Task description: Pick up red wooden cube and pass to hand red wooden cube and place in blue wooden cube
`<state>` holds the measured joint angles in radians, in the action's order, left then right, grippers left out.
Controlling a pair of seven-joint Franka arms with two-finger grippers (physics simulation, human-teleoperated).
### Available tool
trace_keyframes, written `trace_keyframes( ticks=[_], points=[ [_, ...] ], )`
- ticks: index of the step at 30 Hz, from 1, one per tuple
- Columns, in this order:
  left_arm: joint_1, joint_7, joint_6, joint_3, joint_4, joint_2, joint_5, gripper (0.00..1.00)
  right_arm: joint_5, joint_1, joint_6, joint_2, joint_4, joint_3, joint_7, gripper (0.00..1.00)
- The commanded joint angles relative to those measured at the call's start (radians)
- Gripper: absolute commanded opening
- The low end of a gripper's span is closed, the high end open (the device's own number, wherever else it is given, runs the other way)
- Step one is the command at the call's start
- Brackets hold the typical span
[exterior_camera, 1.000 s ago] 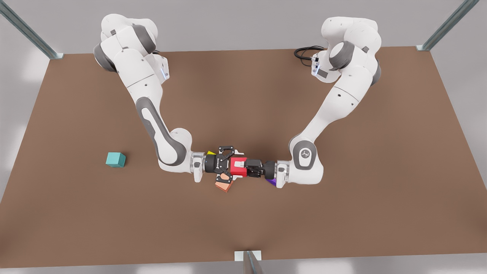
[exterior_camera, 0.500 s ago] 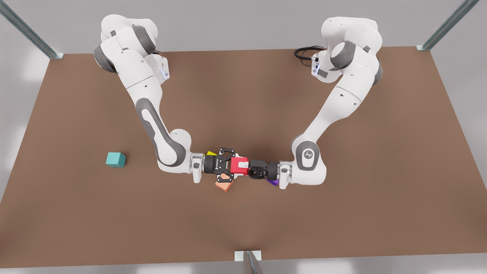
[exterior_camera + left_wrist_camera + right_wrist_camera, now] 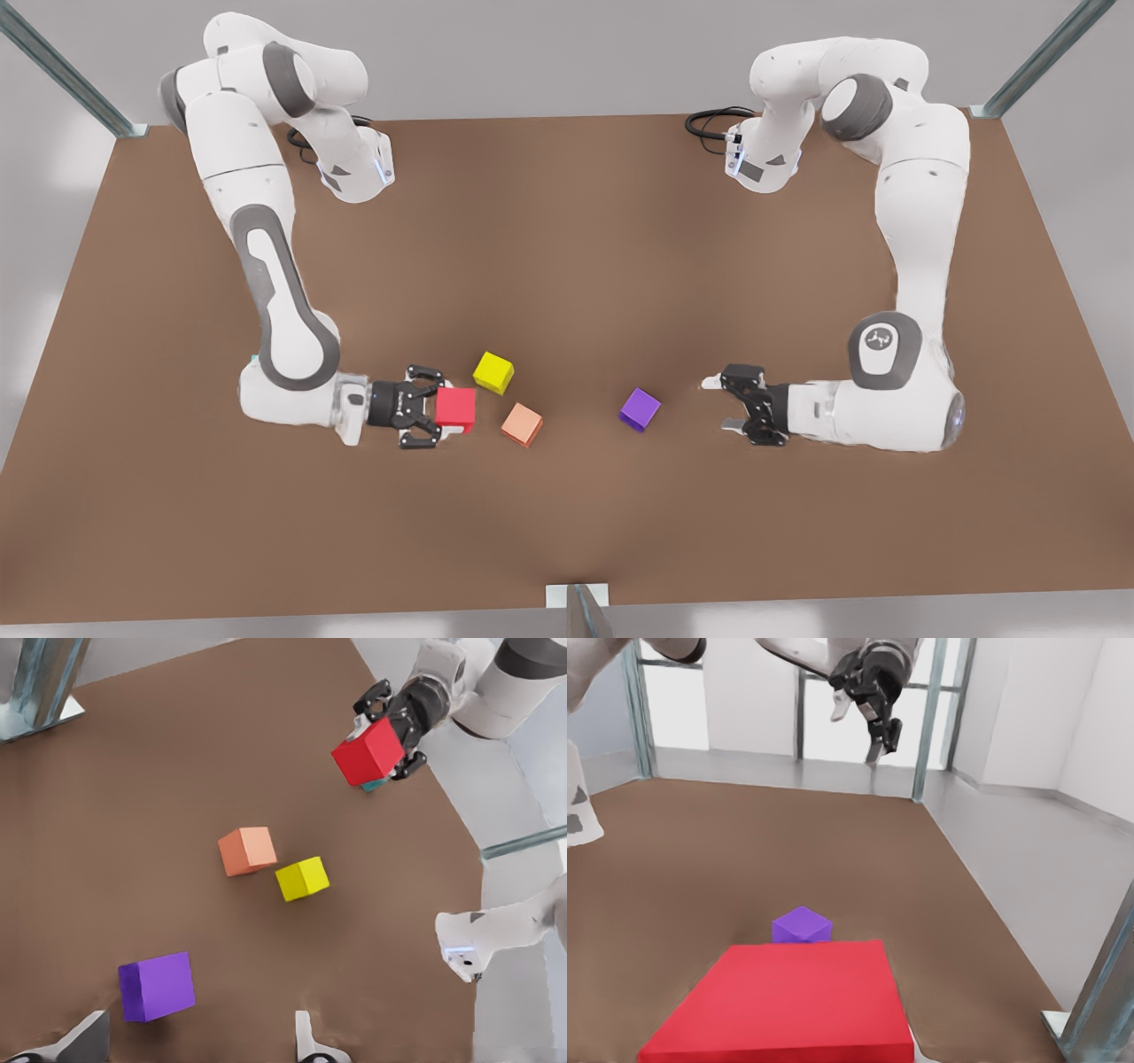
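Toward the front view's left, the right gripper pinches the red wooden cube above the tabletop, hiding the blue wooden cube behind it, a teal corner peeking out in the left wrist view. Well apart at the right, the left gripper hangs spread and empty, near the purple cube

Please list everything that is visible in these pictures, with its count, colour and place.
table: one, brown, under everything
yellow cube: one, yellow, table middle
salmon-orange cube: one, beside the yellow cube
purple cube: one, purple, before the left end effector
blue wooden cube: one, teal, partly hidden behind the red cube
red wooden cube: one, red, held off the table
right end effector: front view's left, shut on the red cube
left end effector: front view's right, open, empty, waiting
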<state>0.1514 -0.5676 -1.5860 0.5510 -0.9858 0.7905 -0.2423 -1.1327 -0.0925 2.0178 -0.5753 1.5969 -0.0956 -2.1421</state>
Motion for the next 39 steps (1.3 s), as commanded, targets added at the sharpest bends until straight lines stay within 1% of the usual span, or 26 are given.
trace_keyframes(
  ticks=[1,2,3,4,5,6,7,8,9,10,12,14,15,16,17,20,26,32,35,39],
  points=[
    [0.004,0.41,0.472,0.001,0.015,-0.099,0.641,1.0,0.565,0.005,-0.034,0.029,0.0,0.054,0.478,0.47],
    [0.011,0.411,0.471,0.001,0.015,-0.112,0.675,1.0,0.708,0.005,-0.034,0.037,-0.003,0.102,0.481,0.47],
    [0.013,0.413,0.471,-0.003,0.015,-0.112,0.678,1.0,0.843,-0.006,-0.027,0.064,0.018,0.125,0.553,0.47],
    [0.011,0.414,0.472,-0.002,0.015,-0.143,0.684,1.0,0.883,0.003,-0.021,0.089,0.055,0.137,0.631,0.47],
    [-0.081,0.41,0.362,-0.153,-0.095,-0.264,0.652,1.0,0.962,0.003,-0.017,0.101,0.057,0.163,0.714,0.47],
    [-0.22,0.4,0.057,-0.477,-0.453,-0.519,0.343,1.0,1.03,0.005,-0.017,0.112,0.063,0.181,0.775,0.47],
    [-0.296,0.284,0.029,-0.556,-0.516,-0.562,0.345,1.0,1.093,0.005,-0.011,0.118,0.066,0.194,0.797,0.46],
    [-0.296,0.285,0.083,-0.556,-0.502,-0.57,0.333,1.0,1.125,0.003,0.002,0.118,0.07,0.227,0.853,0.46],
    [-0.291,0.285,0.123,-0.548,-0.467,-0.556,0.313,1.0,1.143,0.005,0.108,0.146,0.13,0.257,0.878,0.46],
    [-0.291,0.287,0.129,-0.548,-0.467,-0.556,0.307,1.0,1.145,0.003,0.18,0.167,0.189,0.272,0.878,0.46],
    [-0.297,0.287,0.152,-0.542,-0.47,-0.545,0.305,1.0,1.15,0.005,0.18,0.187,0.224,0.292,0.9,0.46],
    [-0.299,0.287,0.097,-0.542,-0.468,-0.528,0.302,1.0,1.17,0.005,0.182,0.23,0.294,0.309,0.961,0.46],
    [-0.291,0.287,0.098,-0.543,-0.468,-0.528,0.273,1.0,1.17,0.007,0.196,0.238,0.308,0.323,0.961,0.46],
    [-0.291,0.287,0.098,-0.543,-0.468,-0.528,0.267,1.0,1.171,0.007,0.254,0.252,0.35,0.341,0.961,0.46],
    [-0.282,0.287,0.098,-0.543,-0.468,-0.517,0.267,1.0,1.171,0.019,0.309,0.264,0.396,0.343,0.961,0.46],
    [-0.276,0.287,0.104,-0.543,-0.472,-0.517,0.27,1.0,1.17,0.028,0.387,0.276,0.468,0.35,0.961,0.46],
    [-0.276,0.287,0.12,-0.543,-0.476,-0.513,0.27,1.0,1.17,0.042,0.473,0.275,0.541,0.352,0.966,0.46],
    [-0.276,0.287,0.138,-0.543,-0.476,-0.499,0.27,1.0,1.17,0.042,0.499,0.285,0.601,0.353,0.976,0.46],
    [-0.276,0.293,0.139,-0.543,-0.476,-0.499,0.27,1.0,1.17,0.042,0.549,0.282,0.637,0.353,0.979,0.46],
    [-0.276,0.293,0.153,-0.545,-0.476,-0.497,0.27,1.0,1.17,0.045,0.553,0.276,0.644,0.353,0.979,0.47]
  ],
)
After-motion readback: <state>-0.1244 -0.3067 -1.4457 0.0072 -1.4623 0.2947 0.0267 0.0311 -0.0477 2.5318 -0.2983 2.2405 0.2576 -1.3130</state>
